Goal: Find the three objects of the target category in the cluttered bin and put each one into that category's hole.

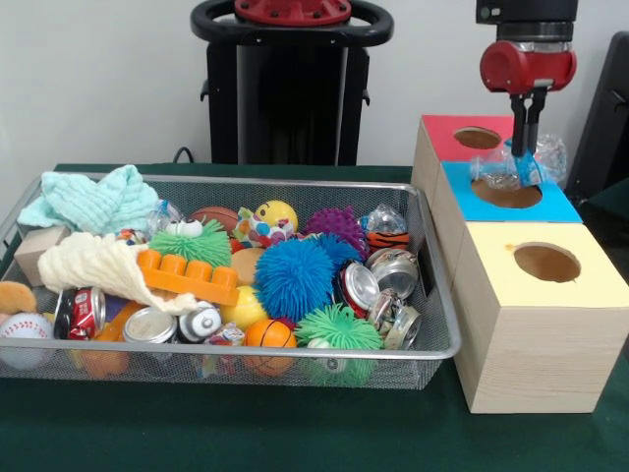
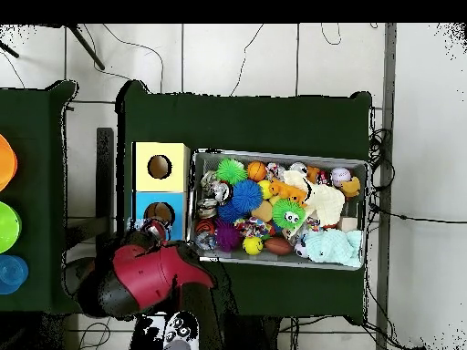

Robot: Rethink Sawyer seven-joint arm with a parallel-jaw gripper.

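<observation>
The end effector [image 1: 528,138], two slim black prongs under a glossy red housing, is pinching a clear, crinkled thin-plastic bottle [image 1: 511,169] with a blue label band. The bottle hangs above the blue-panelled box [image 1: 511,202], just in front of the round dark hole [image 1: 478,138] in the red panel of the pale wooden box behind it. Beside that blue box, the wire-mesh bin [image 1: 432,349] with its rounded metal rim holds spiky rubber balls [image 1: 293,277], dented shiny cans [image 1: 393,270], an orange plastic brick [image 1: 187,275] and a nubbly mint cloth [image 1: 93,202] (more bottles cannot be made out). The counter [image 1: 246,433] is dark green.
</observation>
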